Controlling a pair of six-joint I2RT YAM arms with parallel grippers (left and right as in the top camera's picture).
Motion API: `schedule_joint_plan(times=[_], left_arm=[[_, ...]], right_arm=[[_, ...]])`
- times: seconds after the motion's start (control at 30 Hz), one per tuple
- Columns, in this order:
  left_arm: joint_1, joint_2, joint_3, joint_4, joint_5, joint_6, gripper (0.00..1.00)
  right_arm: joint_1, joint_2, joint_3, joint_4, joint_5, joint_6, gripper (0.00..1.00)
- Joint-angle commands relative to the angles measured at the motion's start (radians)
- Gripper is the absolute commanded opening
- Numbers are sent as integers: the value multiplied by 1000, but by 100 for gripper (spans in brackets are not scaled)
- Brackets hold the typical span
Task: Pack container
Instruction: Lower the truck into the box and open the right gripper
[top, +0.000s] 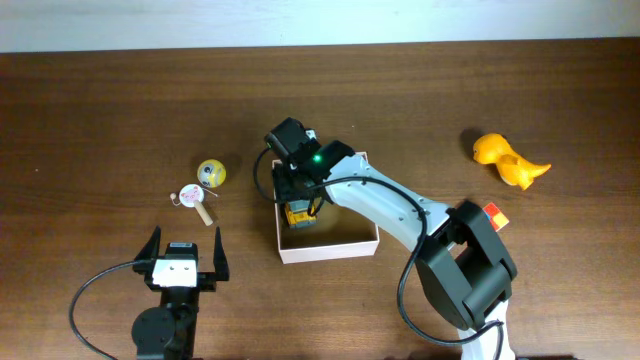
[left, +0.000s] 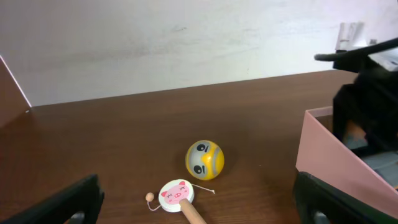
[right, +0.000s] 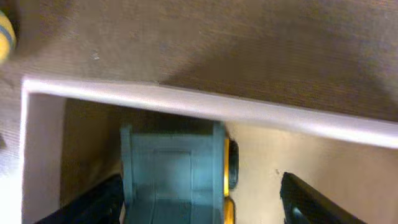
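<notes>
The container (top: 330, 250), a shallow white-walled box with a tan inside, sits at the table's middle. A grey and yellow toy truck (top: 299, 213) lies in its left part. My right gripper (top: 300, 195) reaches into the box over the truck. In the right wrist view the truck (right: 174, 174) lies between the open fingers (right: 202, 199), below the white wall (right: 217, 106); the right finger is well clear of it. My left gripper (top: 185, 250) is open and empty near the front left; its view (left: 202, 199) shows the box wall (left: 329, 155) to the right.
A yellow ball with a face (top: 211, 173) (left: 204, 160) and a pig-faced rattle drum on a wooden stick (top: 192, 196) (left: 176, 193) lie left of the box. An orange toy animal (top: 508, 160) lies at the far right. A small red thing (top: 496, 216) shows beside the right arm.
</notes>
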Motion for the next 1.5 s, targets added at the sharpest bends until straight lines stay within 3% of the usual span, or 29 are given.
schedule_joint_plan(times=[0.0,0.23,0.47,0.57,0.87,1.0,1.47], left_arm=[[-4,-7,-4,-3,12,16,99],[-4,-7,-4,-3,12,16,99],[-4,-7,-4,-3,12,16,99],[-4,-7,-4,-3,12,16,99],[-4,-7,-4,-3,12,16,99],[-4,-7,-4,-3,12,16,99],[-4,-7,-4,-3,12,16,99]], right_arm=[[-5,-48,72,-53,5,-14,70],[-3,-103,121,-167,-8,-15,63],[-3,-100,97,-315,-35,-57,23],[-3,-99,53,-314,-34,-64,14],[-2,-98,-65,-299,-95,-63,7],[21,-98,-121,-212,-151,-63,7],[51,-98,-126,-51,-153,-63,7]])
